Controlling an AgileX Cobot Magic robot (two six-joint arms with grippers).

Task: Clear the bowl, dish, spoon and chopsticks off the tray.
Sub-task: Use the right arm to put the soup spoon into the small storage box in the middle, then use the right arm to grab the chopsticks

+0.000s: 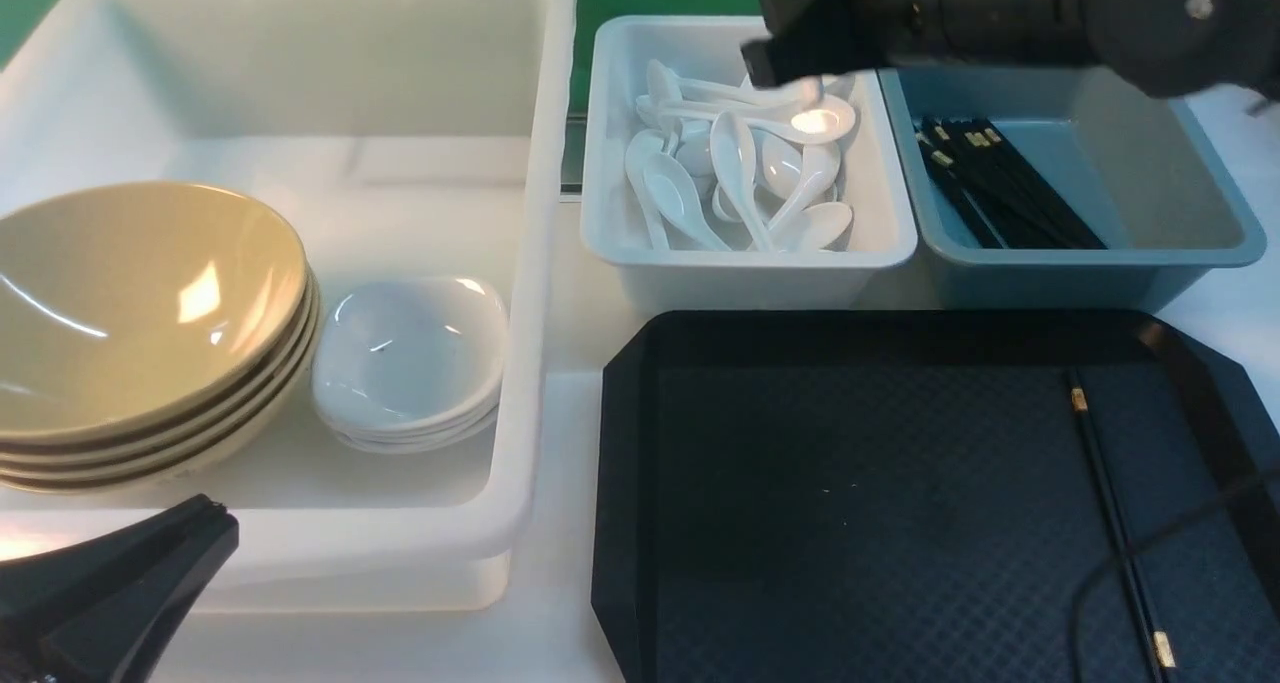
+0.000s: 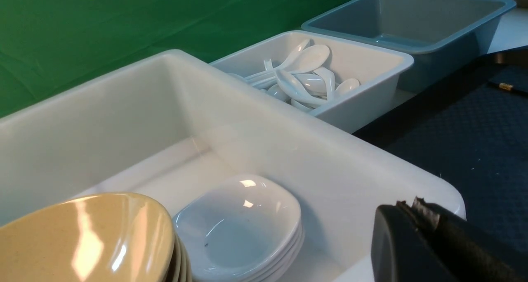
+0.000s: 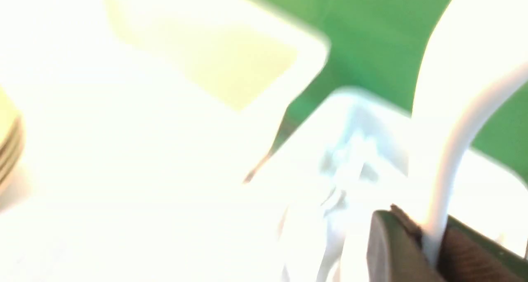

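My right gripper (image 1: pixel 790 68) hangs high over the white spoon bin (image 1: pixel 600 163). In the right wrist view it (image 3: pixel 425 228) is shut on the handle of a white spoon (image 3: pixel 449 158), whose scoop rises beyond the jaws. Black chopsticks (image 1: pixel 1110 523) lie lengthwise on the right side of the black tray (image 1: pixel 850 483); nothing else rests on it. Tan bowls (image 1: pixel 140 303) sit stacked in the large white bin (image 1: pixel 530 263), and stacked white dishes (image 1: pixel 410 353) stand beside them. My left gripper (image 1: pixel 200 523) is shut and empty at that bin's near corner (image 2: pixel 412 203).
The spoon bin holds several white spoons (image 1: pixel 740 183). A blue-grey bin (image 1: pixel 1210 233) to its right holds several black chopsticks (image 1: pixel 1000 183). A thin dark cable (image 1: pixel 1150 543) crosses the tray's right part. A green backdrop stands behind the bins.
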